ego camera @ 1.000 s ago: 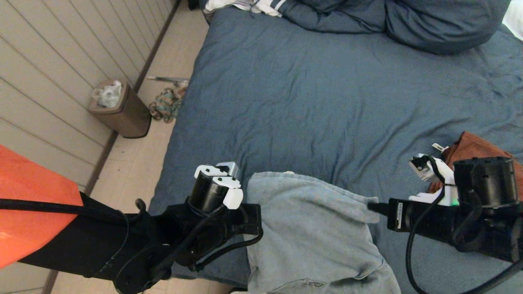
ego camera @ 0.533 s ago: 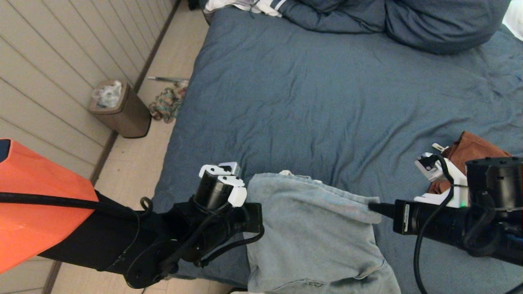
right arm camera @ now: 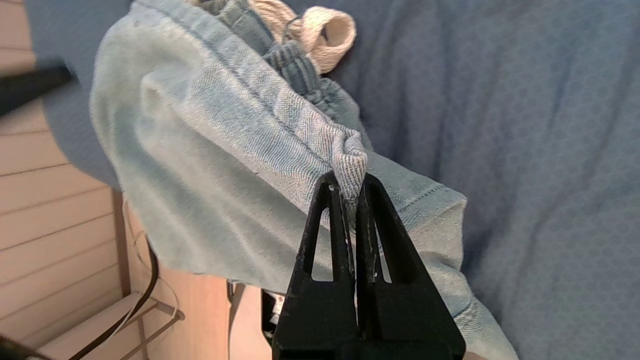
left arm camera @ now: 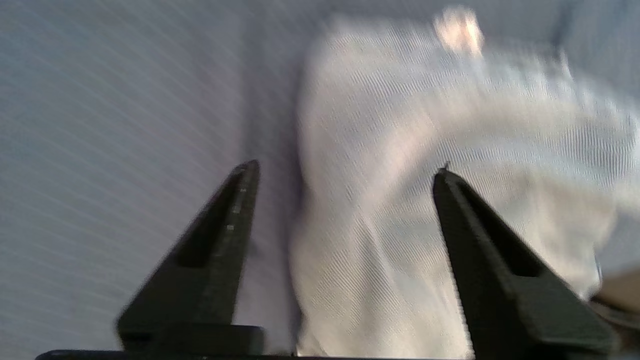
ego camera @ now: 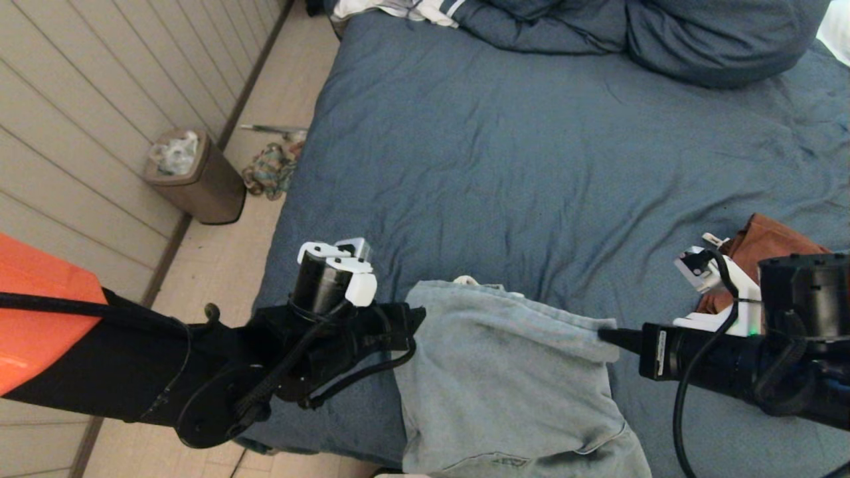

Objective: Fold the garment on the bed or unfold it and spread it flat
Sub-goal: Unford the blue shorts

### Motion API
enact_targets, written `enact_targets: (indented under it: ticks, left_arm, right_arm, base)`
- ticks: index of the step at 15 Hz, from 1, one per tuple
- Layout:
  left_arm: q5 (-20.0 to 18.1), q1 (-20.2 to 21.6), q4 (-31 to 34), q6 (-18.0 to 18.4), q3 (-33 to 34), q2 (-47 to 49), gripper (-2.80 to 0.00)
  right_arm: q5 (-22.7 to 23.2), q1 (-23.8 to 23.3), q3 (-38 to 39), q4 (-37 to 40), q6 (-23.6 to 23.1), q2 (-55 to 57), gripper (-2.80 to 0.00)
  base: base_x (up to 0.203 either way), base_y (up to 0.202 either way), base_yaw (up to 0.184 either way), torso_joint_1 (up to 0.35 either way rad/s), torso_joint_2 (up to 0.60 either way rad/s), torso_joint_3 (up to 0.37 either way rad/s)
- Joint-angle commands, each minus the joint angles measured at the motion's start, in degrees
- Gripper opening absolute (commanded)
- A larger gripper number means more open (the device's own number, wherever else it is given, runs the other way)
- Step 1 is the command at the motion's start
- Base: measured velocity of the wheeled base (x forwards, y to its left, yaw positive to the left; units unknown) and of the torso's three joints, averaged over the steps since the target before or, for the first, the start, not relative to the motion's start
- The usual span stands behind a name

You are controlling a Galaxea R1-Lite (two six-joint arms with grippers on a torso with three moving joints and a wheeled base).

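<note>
Pale blue garment (ego camera: 505, 378) bunched at near edge of bed (ego camera: 531, 166). Pinched at its right hem by right gripper (right arm camera: 348, 186), jaws tight on fabric. Beside its left edge, left gripper (left arm camera: 345, 167), jaws wide, empty.

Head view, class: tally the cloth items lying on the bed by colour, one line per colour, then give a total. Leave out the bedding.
Light blue-grey garment: 1
Rust-brown garment: 1
White striped cloth: 1
Total on the bed: 3
</note>
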Motion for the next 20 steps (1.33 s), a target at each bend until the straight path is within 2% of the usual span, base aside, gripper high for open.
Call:
enact_targets:
  ticks: [1,3,6,8,13,18,20]
  left_arm:
    - [-0.2,3.1,1.3,-0.2,-2.1,-1.0,0.00]
    - [-0.2,3.3,1.8,-0.2,-2.9,-0.8,0.00]
    - [-0.2,3.3,4.4,-0.2,-6.3,0.3,0.00]
    - [-0.2,3.3,6.3,-0.2,-9.0,1.4,0.00]
    - [-0.3,3.3,7.8,-0.1,-11.1,1.9,0.00]
    - [-0.4,3.1,7.7,0.1,-11.4,3.1,0.00]
    - [-0.4,2.3,7.6,0.1,-11.0,3.8,0.00]
  right_arm:
    - [1.1,0.2,0.5,0.4,0.1,-2.7,-2.80]
    - [2.9,1.2,0.5,4.3,0.0,-6.9,-2.80]
    - [5.1,4.9,-0.3,17.8,-2.1,-13.0,-2.80]
    - [5.8,6.6,0.0,22.1,-4.4,-17.1,-2.80]
    - [6.1,10.0,0.3,38.6,-6.0,-26.6,-2.80]
    - [6.0,11.4,2.2,47.7,-8.1,-33.1,-2.80]
    - [6.0,11.4,2.4,47.7,-8.2,-33.2,-2.80]
  base:
    - [0.000,0.000,0.000,0.000,0.00,0.000]
    - [0.000,0.000,0.000,0.000,0.00,0.000]
    - [0.000,0.000,0.000,0.000,0.00,0.000]
    - [0.000,0.000,0.000,0.000,0.00,0.000]
    - [0.000,0.000,0.000,0.000,0.00,0.000]
    - [0.000,0.000,0.000,0.000,0.00,0.000]
    - [0.000,0.000,0.000,0.000,0.00,0.000]
